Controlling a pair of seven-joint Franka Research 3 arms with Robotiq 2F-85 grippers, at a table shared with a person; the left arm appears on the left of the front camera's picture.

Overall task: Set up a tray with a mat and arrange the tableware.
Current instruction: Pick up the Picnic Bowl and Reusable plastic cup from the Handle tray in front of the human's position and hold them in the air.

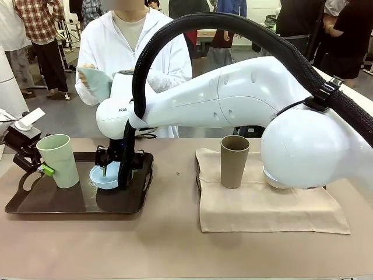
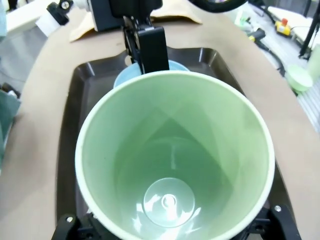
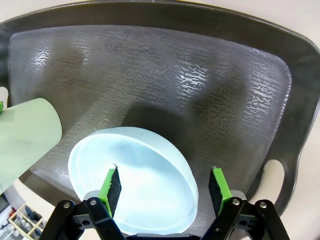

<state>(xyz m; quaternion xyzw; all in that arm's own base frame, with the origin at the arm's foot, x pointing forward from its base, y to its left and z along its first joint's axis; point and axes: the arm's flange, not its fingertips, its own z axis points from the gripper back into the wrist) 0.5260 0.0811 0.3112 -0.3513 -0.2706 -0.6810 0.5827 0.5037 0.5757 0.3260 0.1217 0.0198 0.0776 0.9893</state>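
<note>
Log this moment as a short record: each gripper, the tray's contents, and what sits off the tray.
left gripper: shut on the pale green tumbler, over the left part of the tray
right gripper: open, straddling the wall of the light blue bowl
tray: dark, holds the light blue bowl, no mat in it
mat: beige cloth over a second dark tray beside the first
brown tumbler: upright on the mat

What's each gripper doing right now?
Left gripper: shut on the pale green tumbler.
Right gripper: open, over the light blue bowl.
</note>
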